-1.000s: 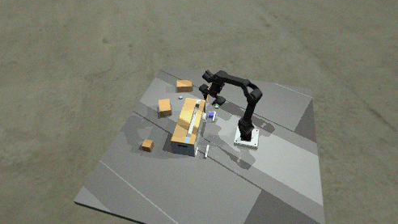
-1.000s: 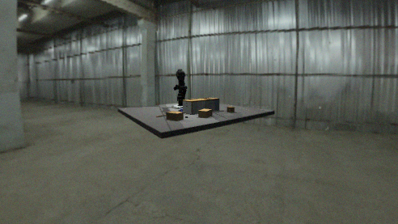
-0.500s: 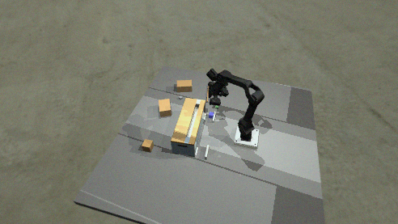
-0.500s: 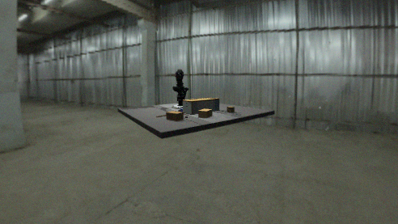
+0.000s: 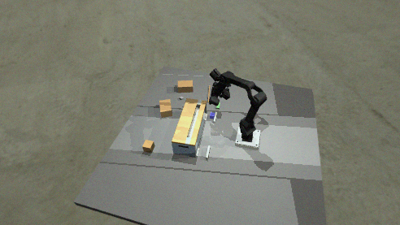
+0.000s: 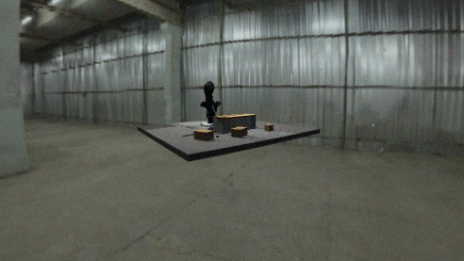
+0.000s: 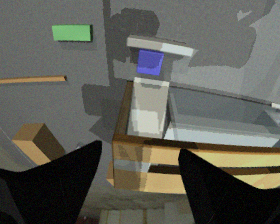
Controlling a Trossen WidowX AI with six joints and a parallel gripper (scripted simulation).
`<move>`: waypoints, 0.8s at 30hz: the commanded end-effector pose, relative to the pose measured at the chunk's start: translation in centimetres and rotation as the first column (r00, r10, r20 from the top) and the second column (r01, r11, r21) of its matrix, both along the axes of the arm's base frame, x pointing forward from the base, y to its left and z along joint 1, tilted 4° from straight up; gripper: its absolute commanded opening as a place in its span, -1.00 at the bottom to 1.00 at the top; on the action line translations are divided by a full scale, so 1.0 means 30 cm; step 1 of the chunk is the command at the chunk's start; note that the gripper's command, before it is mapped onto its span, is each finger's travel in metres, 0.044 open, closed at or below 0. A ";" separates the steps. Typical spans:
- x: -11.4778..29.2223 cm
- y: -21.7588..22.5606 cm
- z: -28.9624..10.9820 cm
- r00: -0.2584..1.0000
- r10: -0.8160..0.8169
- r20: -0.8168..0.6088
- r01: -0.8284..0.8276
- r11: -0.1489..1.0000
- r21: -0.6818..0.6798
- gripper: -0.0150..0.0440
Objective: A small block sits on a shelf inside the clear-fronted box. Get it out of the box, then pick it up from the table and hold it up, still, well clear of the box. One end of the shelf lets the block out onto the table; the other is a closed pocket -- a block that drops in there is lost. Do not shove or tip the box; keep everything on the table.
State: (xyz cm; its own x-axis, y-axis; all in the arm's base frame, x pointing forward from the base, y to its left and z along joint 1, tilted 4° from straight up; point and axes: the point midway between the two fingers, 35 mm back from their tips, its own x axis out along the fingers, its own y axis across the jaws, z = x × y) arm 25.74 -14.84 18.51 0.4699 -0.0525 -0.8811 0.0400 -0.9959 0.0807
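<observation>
Small blue block (image 5: 212,114) lies on the grey bench (image 5: 163,194), just beside the box's (image 5: 188,127) end, outside it. Box: long, tan slab top, clear front. Black end effector (image 7: 139,183) hangs above that end, fingers spread partway, gripping nothing.

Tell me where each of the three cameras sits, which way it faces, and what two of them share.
Top: high above, angled down on the table; whole arm and base plate show.
Exterior: far out on the hall floor, low, facing the table's side; arm is a small dark shape.
Wrist: on the arm, looking down past two open dark fingers at the box's end.
Shared: top and wrist both show the box, blue block and green marker.
</observation>
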 end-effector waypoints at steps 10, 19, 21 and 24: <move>0.006 -0.018 -0.289 1.000 -0.007 -0.007 0.007 1.000 0.015 0.47; 0.014 -0.023 -0.334 1.000 -0.007 -0.007 0.007 1.000 0.015 0.47; 0.015 -0.024 -0.344 1.000 -0.007 -0.007 0.007 1.000 0.015 0.47; 0.017 -0.025 -0.360 1.000 -0.007 -0.007 0.007 1.000 0.015 0.47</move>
State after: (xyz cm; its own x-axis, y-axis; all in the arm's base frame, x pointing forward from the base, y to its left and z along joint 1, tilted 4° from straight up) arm 26.12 -15.60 8.30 0.4606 -0.0462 -0.8864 0.0282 -0.9974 0.0667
